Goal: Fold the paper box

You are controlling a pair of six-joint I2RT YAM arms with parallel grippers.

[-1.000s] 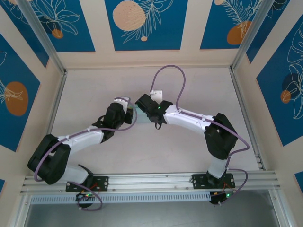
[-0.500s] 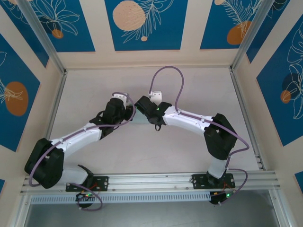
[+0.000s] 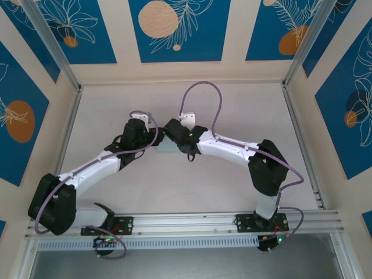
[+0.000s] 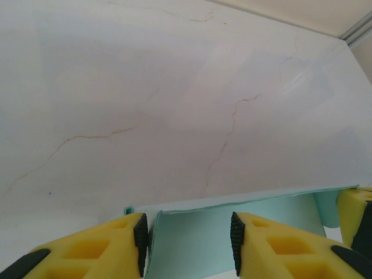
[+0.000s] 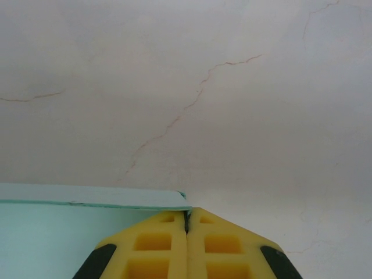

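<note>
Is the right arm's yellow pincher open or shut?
Shut: the right gripper's yellow fingers press together, pinching the paper box's corner.

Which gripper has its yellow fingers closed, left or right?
The right gripper: shut on a corner of the pale light-blue paper box; the left gripper is open.

The left arm (image 3: 99, 165) and the right arm (image 3: 229, 148) both have white shells on their long links and bulky black housings (image 3: 267, 168) at the joints. A lilac cable (image 3: 200, 87) runs along each arm. Black base plates (image 3: 110, 225) carry small green lights (image 3: 279, 239). The left gripper (image 4: 187, 220) has yellow block fingers (image 4: 87, 253) with rectangular recesses and black ribbed inner strips (image 4: 140, 241). The right gripper (image 5: 187, 210) has matching yellow fingers with black outer corners (image 5: 99, 258).
</note>
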